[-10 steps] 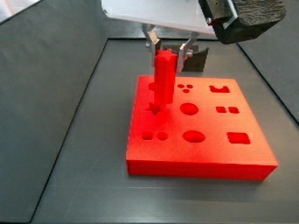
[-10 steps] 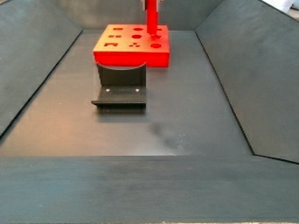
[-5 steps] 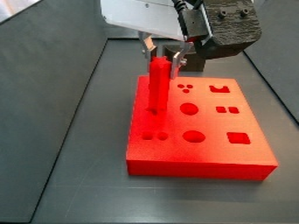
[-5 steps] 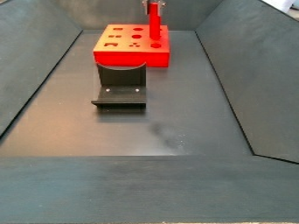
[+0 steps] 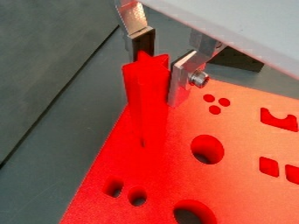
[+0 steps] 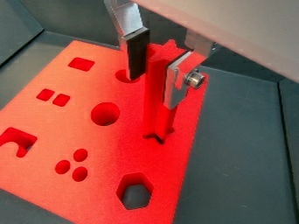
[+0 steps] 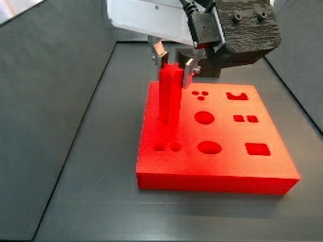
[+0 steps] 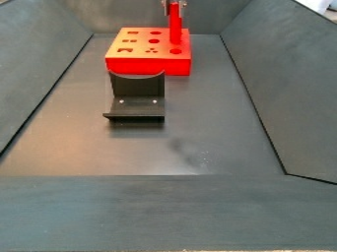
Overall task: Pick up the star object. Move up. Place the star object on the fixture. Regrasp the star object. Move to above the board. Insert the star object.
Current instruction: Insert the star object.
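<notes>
The gripper (image 5: 162,59) is positioned above the board, near one of its edges, with its fingers on either side of the top of the peg. In both wrist views the two silver plates flank the upper end of the peg; the dark pad (image 6: 135,54) is against one face, and the other plate (image 6: 179,79) against the opposite face. The pads press on the peg, so the gripper holds it.

The floor (image 8: 198,138) is a dark grey tray with sloped walls.

The board (image 7: 228,151) lies flat on the floor. Its top carries round, square, rectangular and hexagonal holes; a hexagonal hole (image 6: 136,191) and a cluster of three small round holes (image 6: 77,161) show in a wrist view. In a side view the board (image 8: 136,56) sits at the far end of the tray.

The fixture (image 8: 134,96) stands on the floor just in front of the board, apart from the gripper and carrying nothing.

The peg (image 7: 168,104) stands upright, with its lower end in a hole in the board near the edge. In a wrist view its base (image 6: 156,133) meets the board's top surface at the hole. Its top end (image 5: 145,63) sits between the fingers.
</notes>
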Robot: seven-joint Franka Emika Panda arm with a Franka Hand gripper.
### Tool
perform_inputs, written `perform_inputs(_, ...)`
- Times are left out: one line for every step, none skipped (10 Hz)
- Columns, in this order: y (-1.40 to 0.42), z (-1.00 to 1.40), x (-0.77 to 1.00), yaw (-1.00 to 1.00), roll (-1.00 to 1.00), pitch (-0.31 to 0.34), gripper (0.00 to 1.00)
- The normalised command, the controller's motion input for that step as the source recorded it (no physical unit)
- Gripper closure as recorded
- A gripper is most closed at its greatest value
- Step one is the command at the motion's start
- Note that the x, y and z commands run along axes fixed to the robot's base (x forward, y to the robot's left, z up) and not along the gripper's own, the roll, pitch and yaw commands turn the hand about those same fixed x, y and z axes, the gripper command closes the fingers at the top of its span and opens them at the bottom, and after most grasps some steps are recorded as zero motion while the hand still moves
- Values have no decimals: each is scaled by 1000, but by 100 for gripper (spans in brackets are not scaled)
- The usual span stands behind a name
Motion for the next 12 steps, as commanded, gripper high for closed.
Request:
perform_inputs(203, -463, 43, -440, -79, 33, 100)
perform_inputs(0, 0, 0, 0, 0, -16, 100)
perform_inputs(0, 0, 0, 0, 7, 0, 100)
perform_inputs(-20, -220, 14, 0, 0, -7, 100)
perform_inputs(-83, -583, 117, -14, 4, -20, 100)
perform_inputs(-31, -911, 103, -69, 0, -50, 100)
perform_inputs(0, -1000, 157, -89, 0, -43, 100)
perform_inputs(0, -1000, 169, -63, 0, -29, 100)
perform_inputs(29, 0, -26, 0, -34, -53, 100)
perform_inputs(0, 0, 9, 0, 0, 14, 100)
perform_inputs(0, 0, 0, 0, 0, 6, 100)
perform_inputs(0, 0, 0, 0, 0, 0, 100)
